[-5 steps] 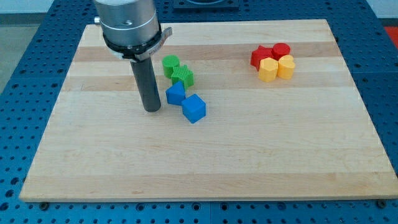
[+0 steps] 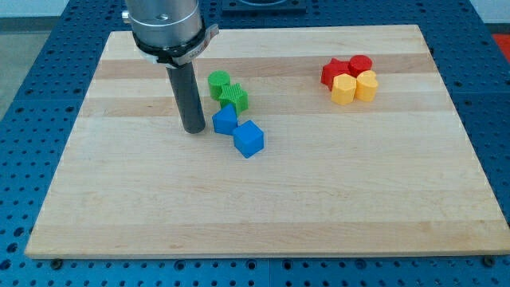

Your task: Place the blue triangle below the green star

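The blue triangle [image 2: 225, 120] lies on the wooden board [image 2: 263, 199], just below the green star [image 2: 235, 98] and touching it. A green cylinder-like block [image 2: 218, 83] sits above and to the left of the star. A blue cube [image 2: 249, 139] lies just below and right of the triangle. My tip [image 2: 194, 129] stands on the board just left of the blue triangle, with a narrow gap between them.
At the view's upper right sits a tight cluster: two red blocks [image 2: 335, 72] [image 2: 360, 64] above two yellow blocks [image 2: 343, 89] [image 2: 366, 84]. The board ends at blue perforated table [image 2: 32, 119] on all sides.
My tip has moved a little toward the view's top, from lower left of the blue triangle to level with it. The blocks have not moved.
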